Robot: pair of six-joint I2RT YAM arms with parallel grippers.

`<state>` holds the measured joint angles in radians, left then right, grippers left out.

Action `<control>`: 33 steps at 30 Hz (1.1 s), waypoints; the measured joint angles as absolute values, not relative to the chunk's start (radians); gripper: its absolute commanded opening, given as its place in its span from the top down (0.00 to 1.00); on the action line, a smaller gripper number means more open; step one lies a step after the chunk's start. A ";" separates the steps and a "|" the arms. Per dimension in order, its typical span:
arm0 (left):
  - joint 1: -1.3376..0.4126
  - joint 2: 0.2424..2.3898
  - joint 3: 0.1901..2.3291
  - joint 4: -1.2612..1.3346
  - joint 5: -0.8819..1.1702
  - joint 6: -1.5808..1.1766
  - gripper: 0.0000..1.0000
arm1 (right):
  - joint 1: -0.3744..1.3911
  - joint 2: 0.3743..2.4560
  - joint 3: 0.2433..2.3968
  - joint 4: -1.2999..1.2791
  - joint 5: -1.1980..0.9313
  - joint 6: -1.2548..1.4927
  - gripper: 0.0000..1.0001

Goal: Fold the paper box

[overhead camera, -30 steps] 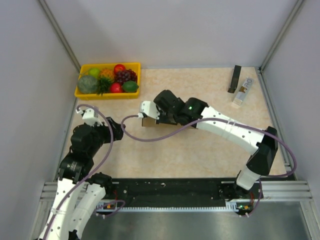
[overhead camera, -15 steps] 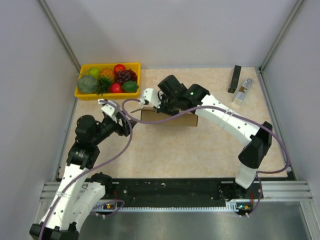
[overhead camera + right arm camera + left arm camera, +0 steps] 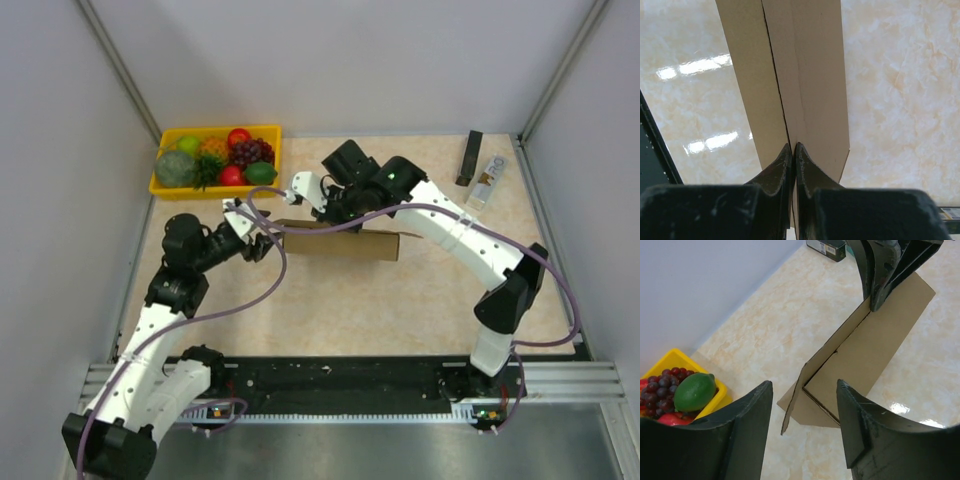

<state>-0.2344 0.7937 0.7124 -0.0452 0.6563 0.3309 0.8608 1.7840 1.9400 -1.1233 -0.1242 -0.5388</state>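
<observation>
While the right gripper (image 3: pixel 793 146) is clenched on the raised edge of a panel of the paper box (image 3: pixel 345 242), which is held up above the middle of the desk (image 3: pixel 350 310), the left gripper (image 3: pixel 804 386) stands released, facing the loose end flap without touching it. Risk: an off-line closure could buckle the flap or drag the box, and the thin pinch might slip.

White arm links, black joints; purple cable (image 3: pixel 283 265) behind left gripper (image 3: pixel 803 386); green light (image 3: pixel 392 174) behind right gripper (image 3: pixel 792 146).
</observation>
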 measured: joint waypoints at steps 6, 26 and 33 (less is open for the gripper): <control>-0.235 0.815 0.739 -0.037 0.692 0.341 0.64 | 0.861 1.765 1.946 -1.147 -0.135 -0.529 1.00; -0.266 0.876 0.738 -0.059 0.601 0.245 1.00 | 0.820 1.835 1.999 -1.177 -0.189 -0.405 0.35; -0.268 0.811 0.639 -0.033 0.548 0.116 1.00 | 0.816 1.892 1.988 -1.142 -0.075 -0.197 0.18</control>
